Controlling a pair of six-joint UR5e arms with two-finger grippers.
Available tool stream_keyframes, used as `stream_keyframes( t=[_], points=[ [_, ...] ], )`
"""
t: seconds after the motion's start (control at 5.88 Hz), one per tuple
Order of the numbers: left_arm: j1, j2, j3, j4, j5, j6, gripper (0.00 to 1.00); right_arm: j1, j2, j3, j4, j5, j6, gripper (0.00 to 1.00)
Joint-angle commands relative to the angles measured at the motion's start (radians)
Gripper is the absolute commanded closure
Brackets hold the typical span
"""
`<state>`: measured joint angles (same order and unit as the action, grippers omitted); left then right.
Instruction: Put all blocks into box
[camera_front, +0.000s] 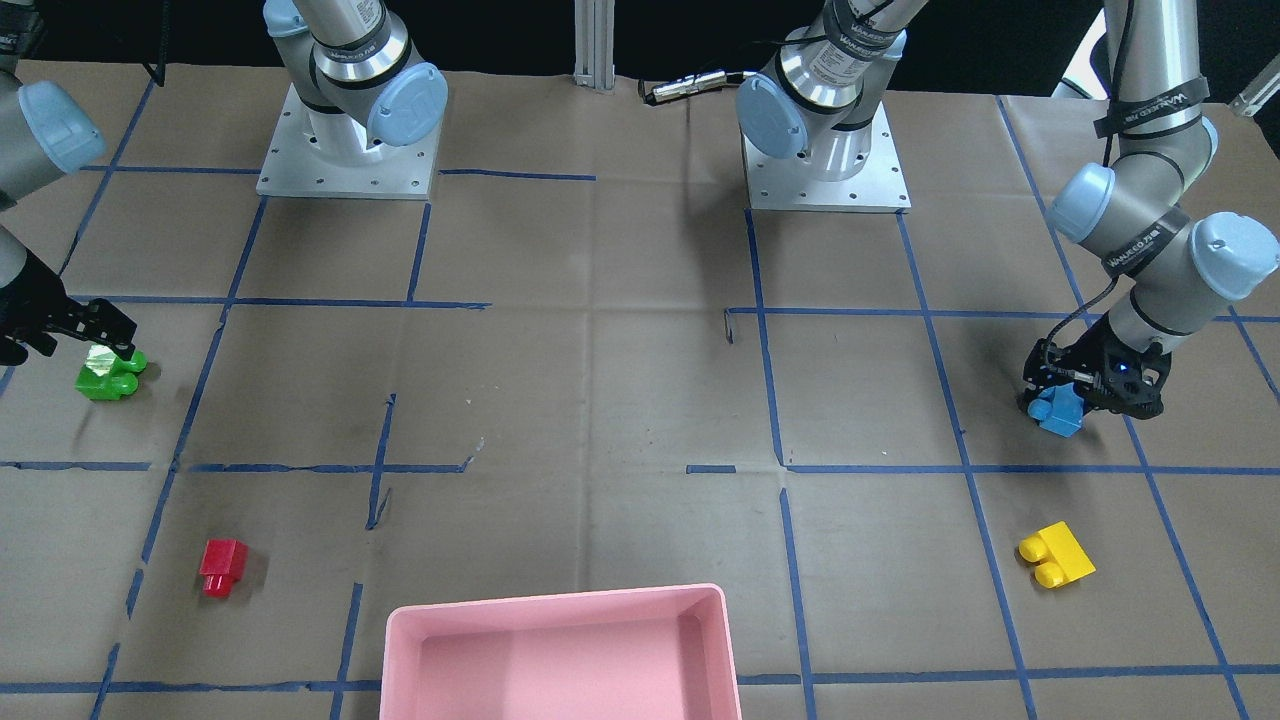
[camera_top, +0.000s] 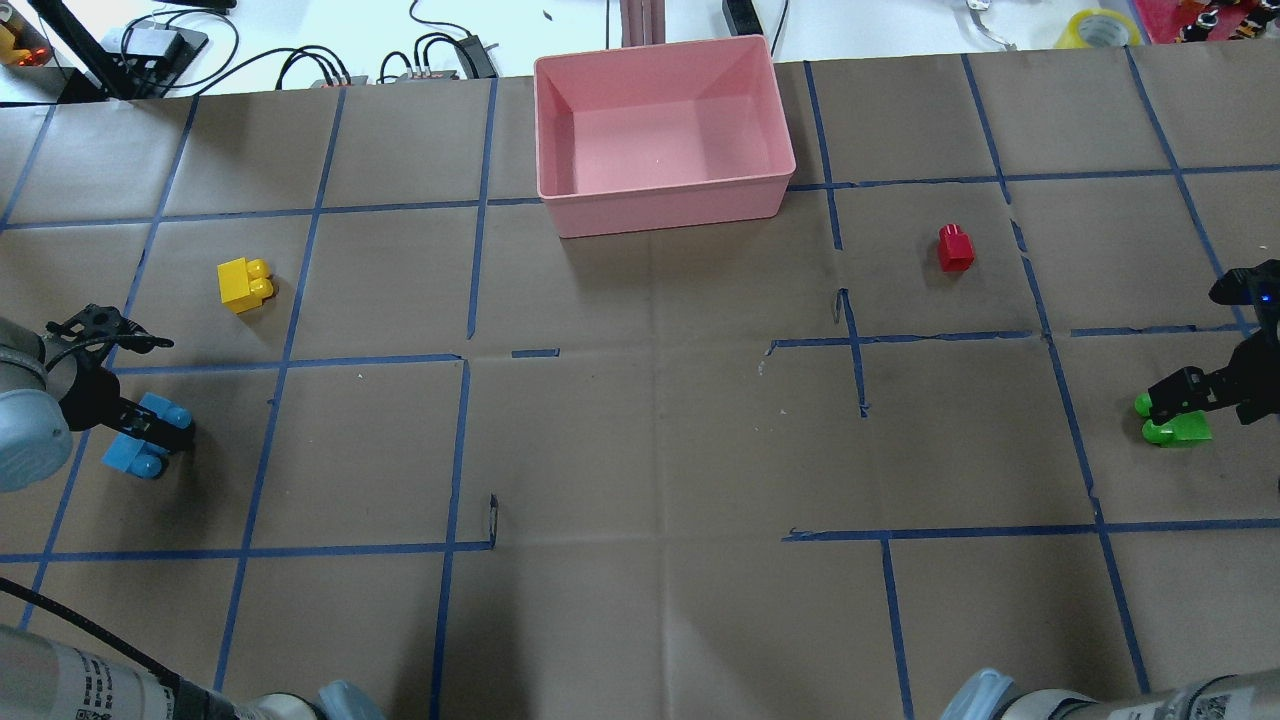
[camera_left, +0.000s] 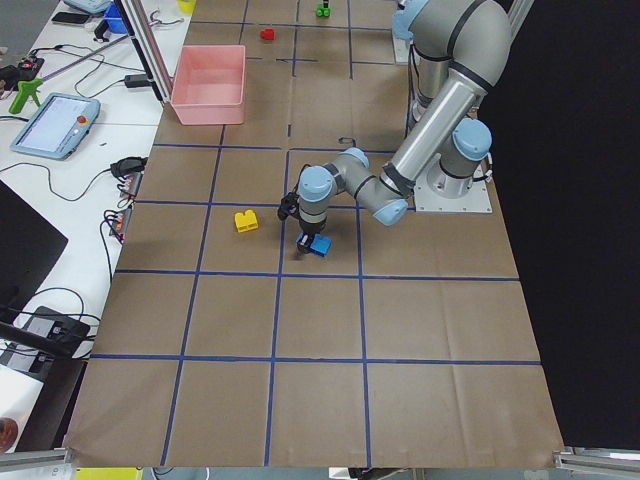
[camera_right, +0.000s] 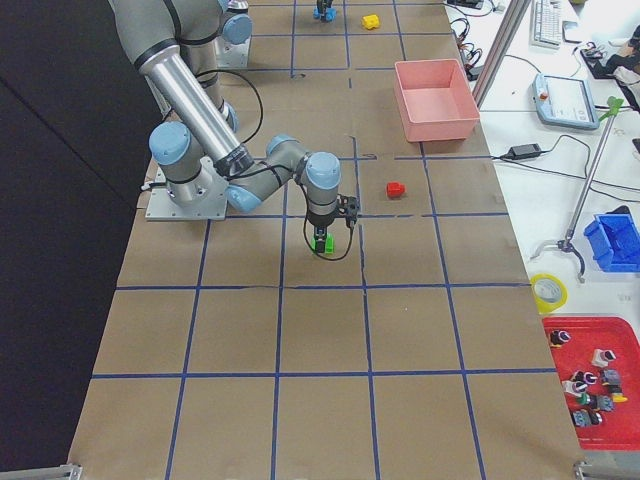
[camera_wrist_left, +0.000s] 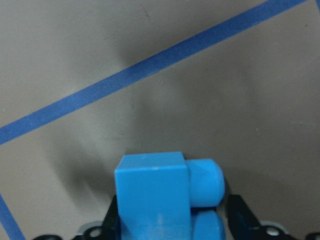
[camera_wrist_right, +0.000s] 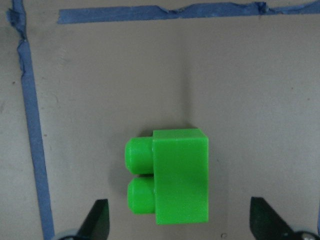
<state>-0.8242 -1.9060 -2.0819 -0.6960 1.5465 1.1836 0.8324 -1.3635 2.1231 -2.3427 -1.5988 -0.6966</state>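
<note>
Overhead: the left hand grasps the blue block at nine o'clock. The right hand, fingers spread, straddles the green block at three o'clock. The pink box sits at twelve.

Left gripper clamped, right gripper spread.

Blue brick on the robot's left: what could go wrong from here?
The left end effector seems to pinch the light blue plastic studded brick across flat body and rounded studs; it could twist or slip before reaching the shallow pink plastic box. The open right end effector straddles the green plastic studded brick; one finger would meet rounded studs, so closing could turn it.
</note>
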Motion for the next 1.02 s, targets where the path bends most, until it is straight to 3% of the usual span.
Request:
stream_keyframes(
  t=[0.0,0.17,0.51,0.68,0.85],
  points=[
    [-0.012,0.016,0.023,0.000,0.001,-0.001,0.81,0.002,0.047,-0.015,-0.015,0.005,-0.030,0.00],
    [-0.041,0.034,0.124,-0.070,0.003,-0.002,0.85,0.002,0.056,-0.017,-0.012,0.007,-0.044,0.00],
    [-0.134,0.055,0.472,-0.476,0.004,-0.065,0.86,0.010,0.056,-0.005,-0.004,0.008,-0.044,0.01],
    [-0.183,0.036,0.596,-0.594,0.003,-0.175,0.86,0.010,0.063,-0.002,-0.010,0.008,-0.044,0.00],
    [-0.260,0.012,0.655,-0.599,0.003,-0.309,0.86,0.010,0.072,0.000,-0.013,0.007,-0.046,0.01]
  ],
)
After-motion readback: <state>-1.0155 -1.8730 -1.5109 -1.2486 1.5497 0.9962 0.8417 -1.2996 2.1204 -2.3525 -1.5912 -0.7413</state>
